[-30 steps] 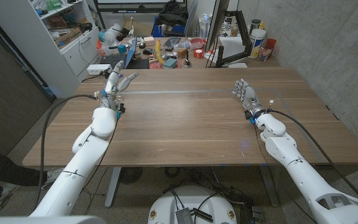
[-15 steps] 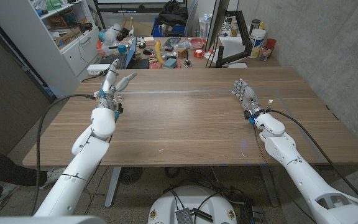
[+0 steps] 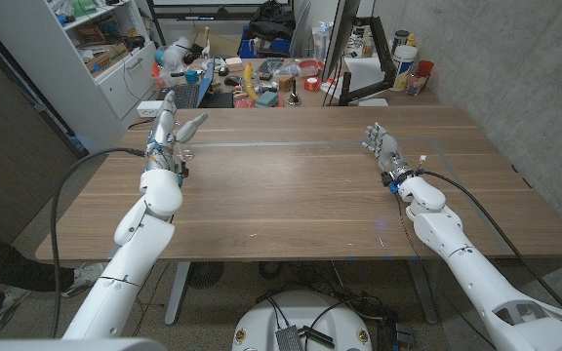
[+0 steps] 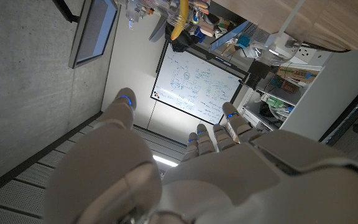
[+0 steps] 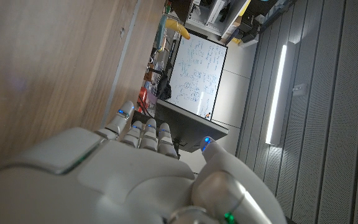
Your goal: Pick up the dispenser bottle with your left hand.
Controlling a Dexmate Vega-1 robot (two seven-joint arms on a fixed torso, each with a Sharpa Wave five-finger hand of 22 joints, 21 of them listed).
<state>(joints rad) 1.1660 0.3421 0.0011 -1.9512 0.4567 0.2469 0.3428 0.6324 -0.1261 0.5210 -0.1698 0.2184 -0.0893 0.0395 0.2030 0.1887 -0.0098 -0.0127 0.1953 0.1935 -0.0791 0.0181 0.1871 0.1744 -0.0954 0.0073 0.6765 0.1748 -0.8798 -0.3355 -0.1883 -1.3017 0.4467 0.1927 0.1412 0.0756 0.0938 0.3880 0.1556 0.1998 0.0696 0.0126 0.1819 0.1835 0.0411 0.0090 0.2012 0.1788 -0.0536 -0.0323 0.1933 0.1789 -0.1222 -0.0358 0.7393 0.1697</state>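
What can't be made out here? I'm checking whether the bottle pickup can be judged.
- Dispenser bottle: head view, too small to tell among the clutter behind the table.
- Left hand palm: left wrist view, hidden by the hand's own back.
- Right hand fingers: head view, small, but they are clear of the table.

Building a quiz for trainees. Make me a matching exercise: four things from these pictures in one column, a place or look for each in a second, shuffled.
1. left hand
2. right hand
3. table
4. whiteboard

a. brown wood
b. on the wall, marked with writing
c. by the table's far left corner, fingers spread
d. over the table's right side

Pairs: 1-c, 2-d, 3-a, 4-b
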